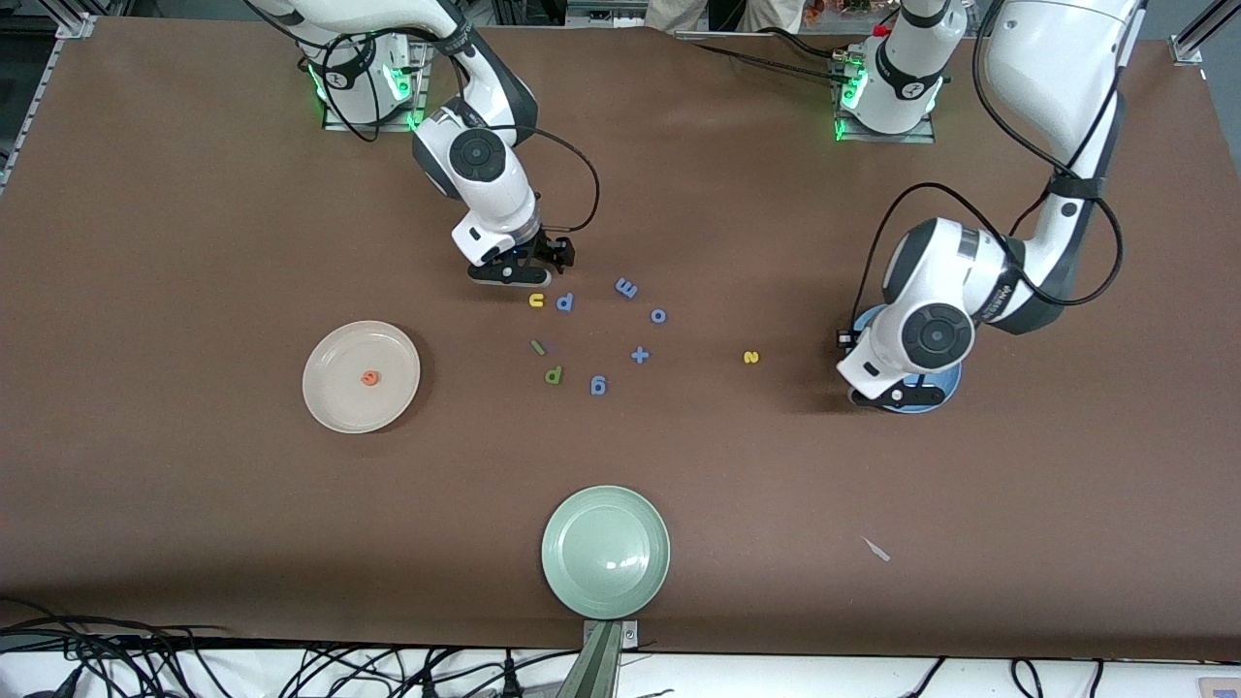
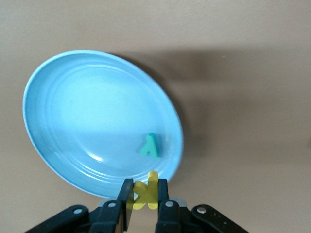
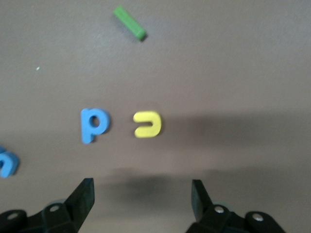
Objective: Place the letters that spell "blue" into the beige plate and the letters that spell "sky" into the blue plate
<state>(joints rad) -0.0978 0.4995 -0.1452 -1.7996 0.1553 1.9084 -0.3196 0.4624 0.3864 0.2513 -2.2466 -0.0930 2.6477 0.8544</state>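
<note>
In the front view, the beige plate [image 1: 361,376] lies toward the right arm's end of the table with the orange "e" [image 1: 369,378] in it. The right gripper [image 1: 521,269] hangs over the table just beside the yellow "u" [image 1: 536,300], and the green "l" [image 1: 538,347] and olive "b" [image 1: 554,375] lie nearer the camera. The yellow "s" [image 1: 750,357] lies apart, toward the blue plate [image 1: 945,388], which the left arm mostly hides.

In the left wrist view, the left gripper [image 2: 145,200] pinches the yellow "k" [image 2: 146,192] over the blue plate's [image 2: 73,121] rim; the teal "y" [image 2: 150,145] rests inside. This step looks like dropping the "k", so the jaws need to part, perhaps after a small move toward the plate's middle.

In the right wrist view, the right gripper [image 3: 142,196] stands spread, with the "u" [image 3: 147,124] ahead of it beside a blue letter [image 3: 94,124]. Its next move is probably to come down around the "u" without catching that neighbour.
</note>
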